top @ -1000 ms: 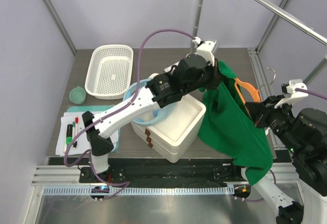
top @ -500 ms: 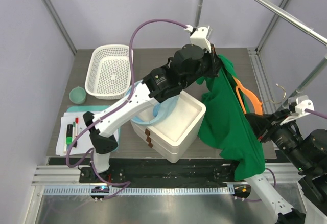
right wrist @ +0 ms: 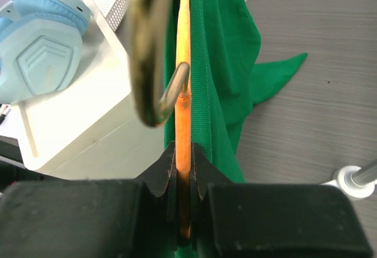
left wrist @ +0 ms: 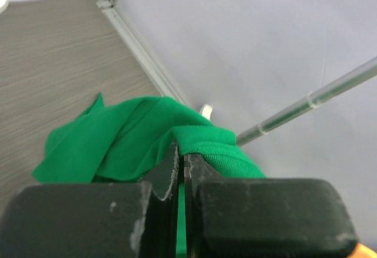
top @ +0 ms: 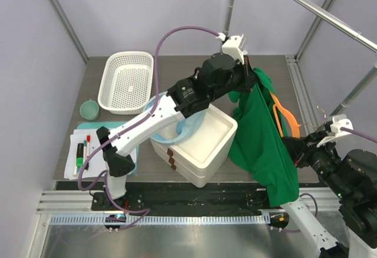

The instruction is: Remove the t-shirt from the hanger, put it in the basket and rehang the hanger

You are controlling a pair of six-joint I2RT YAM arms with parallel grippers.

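Left gripper (left wrist: 181, 165) clamped shut on fold of t-shirt (top: 259, 134); cloth held high above worktop (top: 182, 66), toward far right corner. Right gripper (right wrist: 184, 172) closed on hanger (right wrist: 184, 116); orange bar pinched between jaws, close to metal hook (right wrist: 144, 46). T-shirt draped downward near worktop's right edge, just beside white box (top: 203, 146). Hanger partly uncovered on cloth's right side.

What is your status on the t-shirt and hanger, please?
Left gripper shut on t-shirt. Right gripper shut on hanger. Cloth hangs between them, hanger partly bare. White box close beside the hanging cloth.
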